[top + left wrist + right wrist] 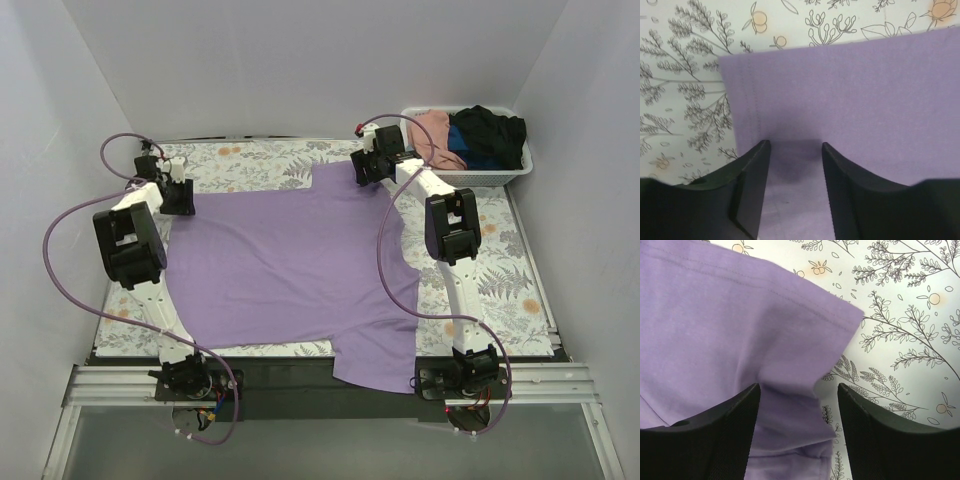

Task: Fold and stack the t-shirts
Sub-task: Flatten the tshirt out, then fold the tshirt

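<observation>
Closest to you in the top view, the two arm bases sit on the rail at the table's near edge, left arm and right arm both reaching away toward the far side.

Your biggest item is the table, covered in a floral print. Spread across most of it is the lavender shirt, lying fairly flat, with one near part draped over the front edge between the bases.

Next in size, the white slatted basket stands at the far right corner, apart from the lavender shirt. It holds a pink shirt, a black shirt and a blue shirt, all bunched together.

Your left gripper is at the shirt's far left corner. In its wrist view the left gripper has its fingers spread apart, straddling the stitched hem of the lavender shirt and gripping nothing.

Your right gripper is at the far right corner. From its wrist camera the right gripper also has its fingers parted, with a loose folded flap of the lavender shirt lying between them. Whether either set of fingertips touches the cloth is hard to tell from these angles.
</observation>
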